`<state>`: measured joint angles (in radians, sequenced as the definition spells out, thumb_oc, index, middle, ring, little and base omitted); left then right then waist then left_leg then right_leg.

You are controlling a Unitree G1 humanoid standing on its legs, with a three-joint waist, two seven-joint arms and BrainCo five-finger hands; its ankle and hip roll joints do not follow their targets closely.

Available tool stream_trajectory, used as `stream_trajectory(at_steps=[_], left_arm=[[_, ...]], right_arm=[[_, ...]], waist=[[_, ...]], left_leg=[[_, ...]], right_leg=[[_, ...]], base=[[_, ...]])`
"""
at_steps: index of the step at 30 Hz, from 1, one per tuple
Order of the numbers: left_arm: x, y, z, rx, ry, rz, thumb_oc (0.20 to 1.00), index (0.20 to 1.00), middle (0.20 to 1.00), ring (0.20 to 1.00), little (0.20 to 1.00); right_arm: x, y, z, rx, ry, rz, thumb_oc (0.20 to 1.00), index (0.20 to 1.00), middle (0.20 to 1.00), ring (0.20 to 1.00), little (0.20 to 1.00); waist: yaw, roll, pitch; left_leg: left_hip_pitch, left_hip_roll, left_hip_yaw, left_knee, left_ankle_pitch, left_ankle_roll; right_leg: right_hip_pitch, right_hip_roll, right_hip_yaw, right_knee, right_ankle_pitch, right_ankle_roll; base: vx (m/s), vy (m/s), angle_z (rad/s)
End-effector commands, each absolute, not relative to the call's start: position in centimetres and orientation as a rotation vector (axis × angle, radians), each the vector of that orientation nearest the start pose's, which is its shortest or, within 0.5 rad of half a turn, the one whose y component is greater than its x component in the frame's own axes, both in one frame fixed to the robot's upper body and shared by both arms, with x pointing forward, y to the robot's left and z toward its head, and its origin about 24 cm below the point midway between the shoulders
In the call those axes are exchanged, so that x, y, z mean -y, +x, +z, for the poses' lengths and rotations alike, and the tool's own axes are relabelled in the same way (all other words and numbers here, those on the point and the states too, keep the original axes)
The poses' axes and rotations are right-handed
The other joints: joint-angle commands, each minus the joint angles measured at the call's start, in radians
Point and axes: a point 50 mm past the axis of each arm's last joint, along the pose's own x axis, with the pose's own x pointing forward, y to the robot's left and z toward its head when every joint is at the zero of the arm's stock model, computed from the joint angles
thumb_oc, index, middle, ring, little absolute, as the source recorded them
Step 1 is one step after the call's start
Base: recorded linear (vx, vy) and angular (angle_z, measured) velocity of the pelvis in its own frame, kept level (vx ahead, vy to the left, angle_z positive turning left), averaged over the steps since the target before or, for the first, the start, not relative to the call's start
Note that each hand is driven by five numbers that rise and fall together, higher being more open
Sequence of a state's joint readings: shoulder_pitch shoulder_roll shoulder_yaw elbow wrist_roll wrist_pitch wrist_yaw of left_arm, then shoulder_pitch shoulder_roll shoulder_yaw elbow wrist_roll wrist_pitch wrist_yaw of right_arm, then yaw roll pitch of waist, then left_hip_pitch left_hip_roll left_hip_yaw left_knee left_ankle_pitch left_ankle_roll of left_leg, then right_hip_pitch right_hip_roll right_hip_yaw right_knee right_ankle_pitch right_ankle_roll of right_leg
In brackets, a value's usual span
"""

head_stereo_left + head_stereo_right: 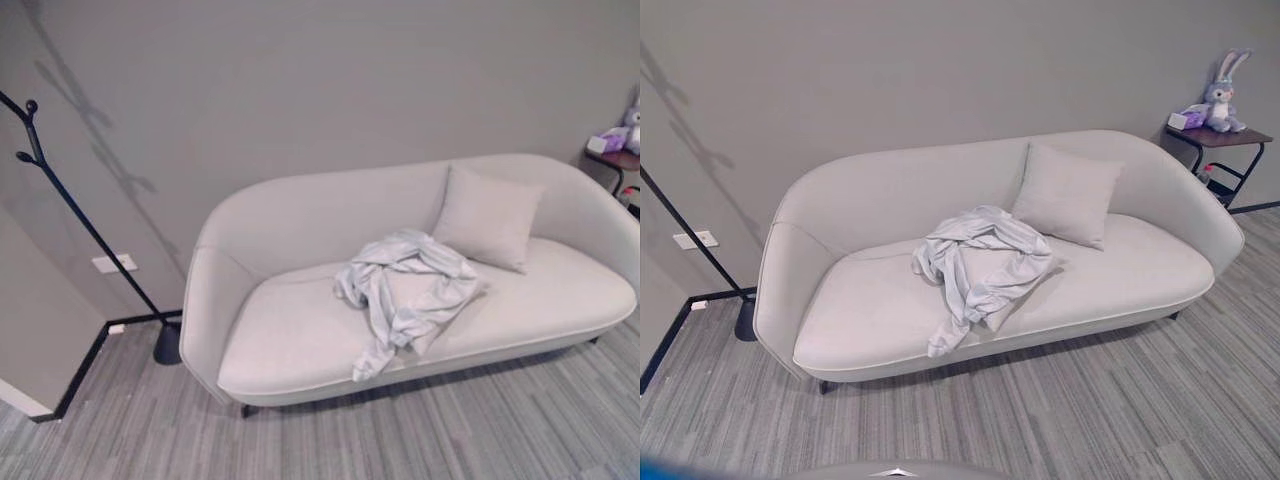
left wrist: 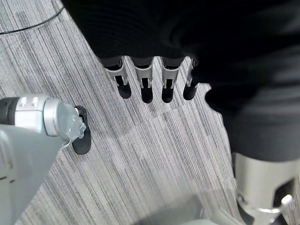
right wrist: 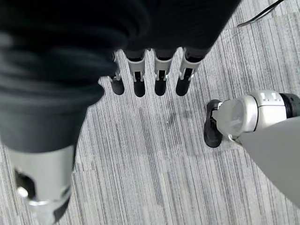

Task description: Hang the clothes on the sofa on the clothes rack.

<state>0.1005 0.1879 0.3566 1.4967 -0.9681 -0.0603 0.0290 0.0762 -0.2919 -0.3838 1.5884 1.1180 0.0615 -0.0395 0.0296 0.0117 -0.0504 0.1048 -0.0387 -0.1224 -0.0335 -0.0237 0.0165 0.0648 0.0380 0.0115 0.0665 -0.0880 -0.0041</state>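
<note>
A crumpled pale grey-white garment point(image 1: 405, 293) lies on the seat of a light grey sofa point(image 1: 290, 340), with one sleeve hanging over the front edge. A black clothes rack point(image 1: 75, 215) with knobbed hooks stands to the left of the sofa, its round base on the floor by the sofa's arm. My left hand point(image 2: 147, 82) hangs over the striped carpet, fingers straight and holding nothing. My right hand point(image 3: 150, 77) hangs the same way over the carpet, fingers straight and bare.
A light grey cushion point(image 1: 1065, 195) leans on the sofa's back, right of the garment. A small dark side table point(image 1: 1220, 145) with a plush rabbit point(image 1: 1222, 92) stands at the sofa's right end. Grey striped carpet point(image 1: 1090, 410) lies in front.
</note>
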Motion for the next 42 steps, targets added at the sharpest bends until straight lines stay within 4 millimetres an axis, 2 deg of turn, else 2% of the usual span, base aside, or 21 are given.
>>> stream_trajectory(at_steps=[1,13,27,34,38,39,40,42], left_arm=[[-23.6,0.2,-17.2,-1.118,-0.852,1.194,1.000,1.000,1.000,1.000,1.000],[-23.5,0.4,-17.3,-1.137,-0.821,1.128,1.000,1.000,1.000,1.000,1.000],[-23.9,0.3,-17.1,-1.132,-0.802,1.135,1.000,1.000,1.000,1.000,1.000],[-24.1,0.5,-17.1,-1.121,-0.796,1.123,1.000,1.000,1.000,1.000,1.000],[-24.1,0.9,-17.1,-1.119,-0.780,1.099,1.000,1.000,1.000,1.000,1.000],[-24.2,1.0,-17.1,-1.119,-0.769,1.091,1.000,1.000,1.000,1.000,1.000],[-24.2,1.0,-17.1,-1.119,-0.769,1.092,1.000,1.000,1.000,1.000,1.000],[-24.4,1.5,-17.0,-1.112,-0.746,1.077,1.000,1.000,1.000,1.000,1.000]], right_arm=[[24.9,-1.2,-16.6,-1.174,0.996,-1.354,1.000,1.000,1.000,1.000,1.000],[24.2,-1.3,-16.8,-1.265,0.908,-1.212,1.000,1.000,1.000,1.000,1.000],[24.1,-1.8,-16.8,-1.312,0.853,-1.148,1.000,1.000,1.000,1.000,1.000],[24.2,-1.5,-16.8,-1.333,0.810,-1.083,1.000,1.000,1.000,1.000,1.000],[24.1,-1.0,-16.8,-1.383,0.714,-0.969,1.000,1.000,1.000,1.000,1.000],[24.0,-0.1,-16.9,-1.422,0.591,-0.831,1.000,1.000,1.000,1.000,1.000],[24.0,-0.1,-16.9,-1.423,0.590,-0.830,1.000,1.000,1.000,1.000,1.000],[23.6,0.9,-17.1,-1.501,0.338,-0.566,1.000,1.000,1.000,1.000,1.000]], waist=[[-0.006,-0.025,0.010],[-0.004,-0.030,0.011],[0.000,-0.031,0.010],[0.005,-0.032,0.016],[0.014,-0.037,0.023],[0.021,-0.041,0.027],[0.020,-0.041,0.027],[0.031,-0.048,0.036]], left_leg=[[0.003,-0.012,-0.036,-0.054,0.044,-0.018],[0.008,-0.010,-0.033,-0.054,0.043,-0.015],[0.017,-0.009,-0.032,-0.054,0.036,-0.012],[0.017,-0.013,-0.031,-0.054,0.031,-0.007],[0.014,-0.018,-0.032,-0.054,0.029,-0.001],[0.011,-0.022,-0.033,-0.054,0.029,0.003],[0.011,-0.022,-0.033,-0.054,0.029,0.003],[0.007,-0.028,-0.036,-0.054,0.029,0.010]], right_leg=[[0.023,-0.033,0.021,-0.154,0.172,0.073],[0.028,-0.030,0.026,-0.154,0.171,0.071],[0.034,-0.032,0.028,-0.154,0.166,0.073],[0.033,-0.039,0.025,-0.154,0.167,0.078],[0.030,-0.045,0.026,-0.154,0.172,0.081],[0.027,-0.049,0.023,-0.154,0.174,0.084],[0.027,-0.049,0.022,-0.154,0.174,0.084],[0.029,-0.059,0.015,-0.154,0.176,0.088]], base=[[0.00,0.000,0.00],[0.00,0.000,0.00],[0.00,0.000,0.00],[0.01,0.036,0.00],[0.02,0.059,0.01],[0.02,0.063,0.02],[0.01,0.067,0.04],[0.00,0.057,0.02]])
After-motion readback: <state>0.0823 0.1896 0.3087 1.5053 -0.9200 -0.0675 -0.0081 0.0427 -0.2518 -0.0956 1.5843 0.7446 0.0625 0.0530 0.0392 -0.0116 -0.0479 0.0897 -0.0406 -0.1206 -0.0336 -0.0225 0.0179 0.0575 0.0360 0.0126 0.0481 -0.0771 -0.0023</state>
